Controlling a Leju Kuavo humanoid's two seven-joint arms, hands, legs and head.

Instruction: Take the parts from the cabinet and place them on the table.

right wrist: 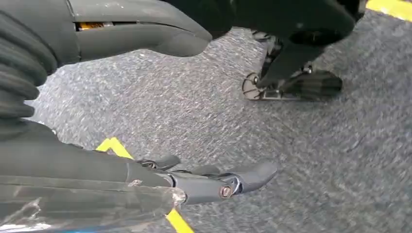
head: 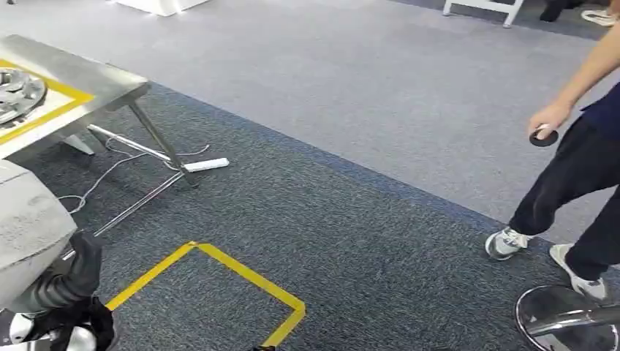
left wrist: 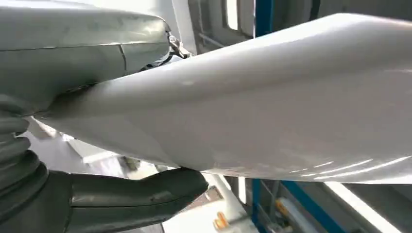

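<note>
Clamped in your left robot hand (left wrist: 97, 194), thumb under it, the white part (left wrist: 272, 107) could slip or clip the person (head: 577, 175) before reaching the bench (head: 80, 77); your right robot hand (right wrist: 160, 179) hangs apart.

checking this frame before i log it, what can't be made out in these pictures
- Left hand: in the left wrist view a large white part covers most of the fingers; the part's full shape runs off the edges.
- Right hand: whether it holds anything is unclear, clear plastic at the right wrist view's edge is cut off.
- Table: cut by the head view's left edge, and so is the metal disc on it.
- Person: cut by the right edge; the dark round thing in their hand is too small to identify.
</note>
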